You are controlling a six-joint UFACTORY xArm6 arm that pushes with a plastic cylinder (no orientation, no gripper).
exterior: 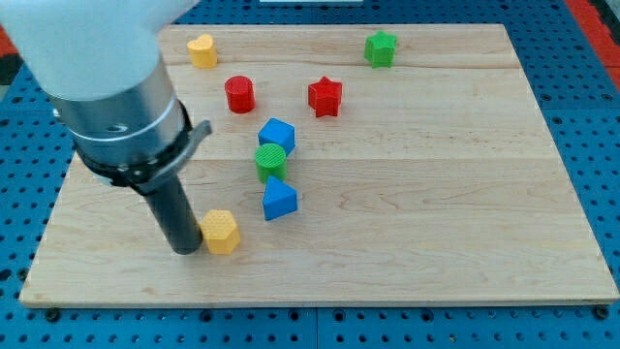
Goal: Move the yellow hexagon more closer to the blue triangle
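**Near the bottom-left corner: tip against the yellow hexagon**

Near the board's [455,194] bottom-left corner, my tip [184,249] rests on the wood, touching the yellow hexagon's [222,232] left side. No jaws here — only a plain rod. Up and to the right, near but apart from the hexagon, sits the blue triangle [280,200]. Just above it stand a green cylinder [270,160] and a blue cube [277,135] — closely stacked in line. Toward the top edge: a red cylinder [239,94], red star [325,96], green star [381,48], and a yellow heart [201,49] at top left.
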